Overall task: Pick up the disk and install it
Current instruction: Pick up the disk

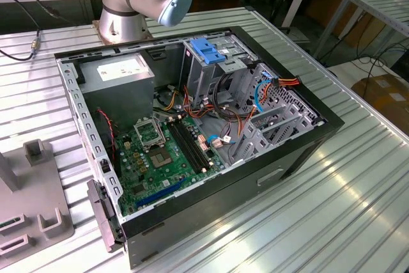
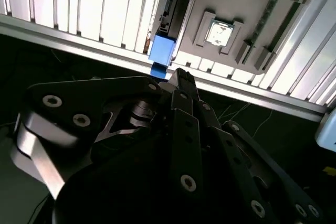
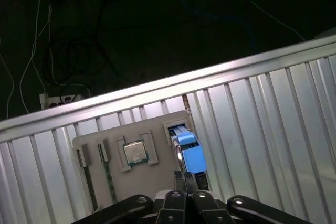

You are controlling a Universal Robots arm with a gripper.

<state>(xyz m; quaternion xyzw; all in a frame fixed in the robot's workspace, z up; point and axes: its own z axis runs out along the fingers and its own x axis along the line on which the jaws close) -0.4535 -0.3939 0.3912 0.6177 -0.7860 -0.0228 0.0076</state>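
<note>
Shows the claw [image 3: 186, 175] closed, seemingly empty, above the disk [image 3: 190, 153], stood on edge in a grey holder [image 3: 155, 126] near the bench [image 3: 262, 103] edge for pinching across its thin side.

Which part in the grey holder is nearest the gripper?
The disk, blue-edged, just ahead of the gripper in the first wrist view; the square chip and thin sticks sit farther off.
</note>
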